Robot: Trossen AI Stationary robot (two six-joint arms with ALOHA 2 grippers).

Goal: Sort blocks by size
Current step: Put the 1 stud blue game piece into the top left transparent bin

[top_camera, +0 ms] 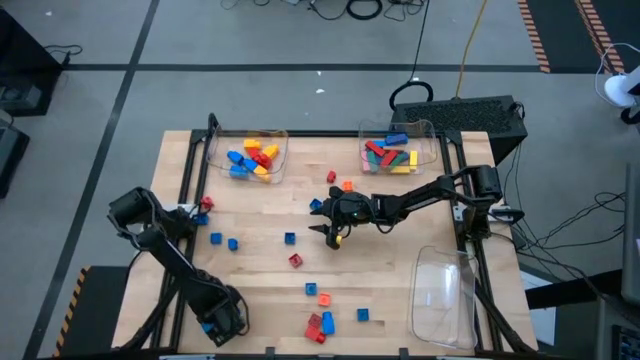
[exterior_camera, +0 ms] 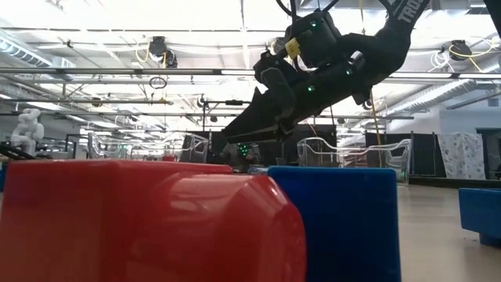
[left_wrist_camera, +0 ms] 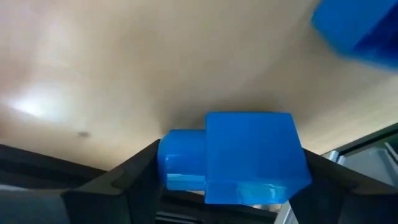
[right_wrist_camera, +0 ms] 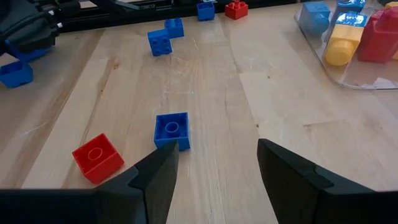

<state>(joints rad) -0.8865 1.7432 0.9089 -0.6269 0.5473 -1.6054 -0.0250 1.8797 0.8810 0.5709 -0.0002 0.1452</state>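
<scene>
Blocks (top_camera: 290,238) lie scattered over your table (top_camera: 250,300): loose blue and red ones near the middle, a red-and-blue cluster (top_camera: 320,325) by the near edge, and one red block (top_camera: 206,203) at the left edge. At the far side you have two clear trays: the left tray (top_camera: 215,150) holds blue, yellow and red pieces, the right tray (top_camera: 428,135) holds red, green, blue and yellow ones. A third tray (top_camera: 445,295) sits near the front right corner. Your left gripper (top_camera: 215,322) is low at the front left corner, and its wrist view shows a blue block (left_wrist_camera: 249,155) filling the space between its two fingers (left_wrist_camera: 134,180), the jaws set around it; you cannot tell from these views whether they press it. Your right gripper (top_camera: 328,228) reaches over the middle of the table, jaws apart with nothing between them. In its wrist view a small blue block (right_wrist_camera: 171,130) lies on the wood just ahead of one finger (right_wrist_camera: 158,171), with a red block (right_wrist_camera: 96,157) beside it.
</scene>
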